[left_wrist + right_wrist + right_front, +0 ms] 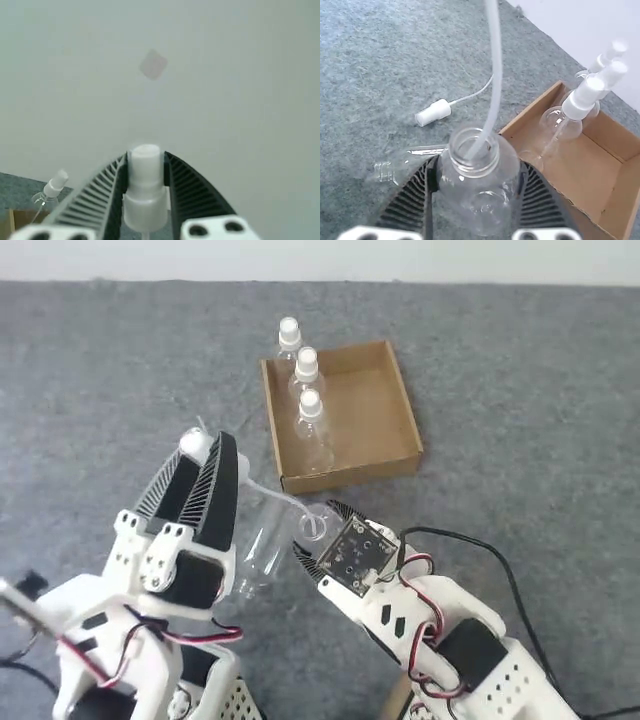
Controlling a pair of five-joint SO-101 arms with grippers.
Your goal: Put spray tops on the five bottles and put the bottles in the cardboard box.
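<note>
Landmark: a shallow brown cardboard box (350,472) lies open on the grey carpet (500,390); all places are given from it.
Left gripper: the left gripper (145,160) is pressed onto a white plastic spray top (145,192) and is raised in front of the box, to its left. The top is pinched by its sides, which leaves the tube end free.
Dip tube: a thin translucent dip tube (492,75) is seen running from that top into the mouth of the held bottle. The threading-in step is judged under way, with the cap not yet seated.
Right gripper: the right gripper (477,172) is clamped on a clear round plastic bottle (477,200) below its neck, just before the box's near wall. The mouth is turned toward the tube, judged to steady it for insertion.
Finished stock: three clear capped bottles (312,430) stand upright by the box's left wall. Whether the farthest is inside cannot be told.
Outstanding: an uncapped clear bottle (255,555) lies on its side in front of the box. A loose white spray top with tube (432,112) lies on the carpet near it. Both are judged reserved for the last assembly.
</note>
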